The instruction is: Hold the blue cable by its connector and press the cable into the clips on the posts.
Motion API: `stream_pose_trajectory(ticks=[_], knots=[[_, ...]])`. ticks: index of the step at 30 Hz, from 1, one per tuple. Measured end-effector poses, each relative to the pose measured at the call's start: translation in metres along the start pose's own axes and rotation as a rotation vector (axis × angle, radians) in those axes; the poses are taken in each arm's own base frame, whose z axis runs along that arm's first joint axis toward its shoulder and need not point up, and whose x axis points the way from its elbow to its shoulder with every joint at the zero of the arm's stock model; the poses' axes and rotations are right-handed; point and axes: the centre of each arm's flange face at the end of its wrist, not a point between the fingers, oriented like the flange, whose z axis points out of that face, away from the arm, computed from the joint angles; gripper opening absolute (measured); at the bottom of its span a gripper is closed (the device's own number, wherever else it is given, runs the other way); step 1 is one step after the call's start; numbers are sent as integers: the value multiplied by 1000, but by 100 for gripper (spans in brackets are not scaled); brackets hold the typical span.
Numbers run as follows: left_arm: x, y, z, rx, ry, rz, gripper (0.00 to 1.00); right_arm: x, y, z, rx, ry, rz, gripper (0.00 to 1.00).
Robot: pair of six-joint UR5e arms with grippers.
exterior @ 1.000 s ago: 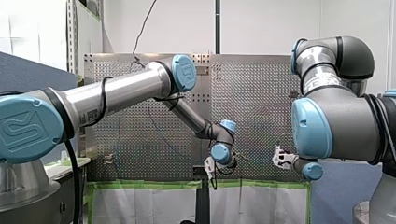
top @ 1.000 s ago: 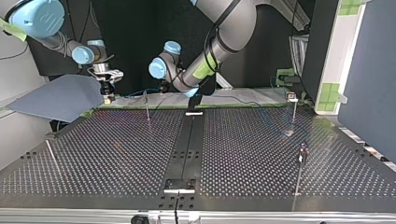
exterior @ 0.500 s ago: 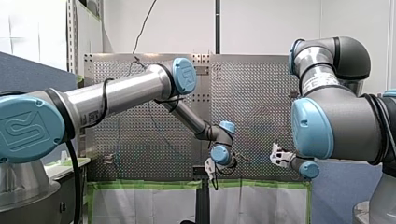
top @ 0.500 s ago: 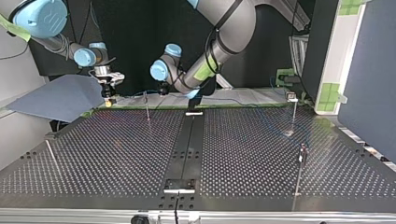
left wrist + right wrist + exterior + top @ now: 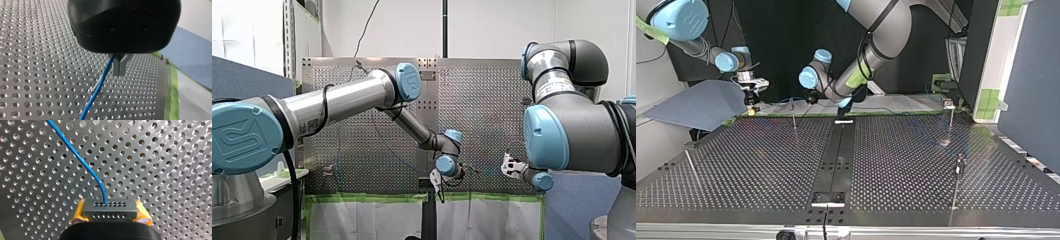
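My right tool (image 5: 110, 217) is closed on the grey connector (image 5: 110, 208). Its yellow pads (image 5: 77, 213) press on the two short ends of this block, which has rows of small holes. The blue cable (image 5: 80, 157) leaves the middle of the connector and bends away above the perforated table (image 5: 165, 170).

In the top view this tool hangs at the far edge of the table, at the view's left, just beside a blue-grey panel (image 5: 701, 102). My left tool (image 5: 120, 68) is near it, more toward the middle of the far edge, close to a thin upright post (image 5: 794, 115). A short piece of the cable shows as a thin blue line between the two tools.

The two metal fingers (image 5: 117, 67) of my left tool are pressed together, with no gap between them. The cable comes out from under the black housing right at the side of these fingers and goes on in a slant over the table. I cannot tell if the fingers really clamp it. A little further along the cable there is a thin shiny rod (image 5: 90, 92); it is too blurred to say whether they touch. Two more posts (image 5: 951, 119) stand well apart, at the top view's right.
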Motion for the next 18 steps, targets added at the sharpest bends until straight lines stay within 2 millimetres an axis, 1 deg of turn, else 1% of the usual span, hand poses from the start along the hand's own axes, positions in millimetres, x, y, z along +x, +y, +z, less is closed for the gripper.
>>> stream_pose_trajectory(ticks=[8,16,18], knots=[[-7,-1,5,14,-8,-12,0,1,3,2,-2,5,1,0],[-8,5,8,14,-4,-18,0,3,4,5,-2,10,1,0],[-5,7,9,14,0,-19,0,2,5,5,-1,10,1,0]])
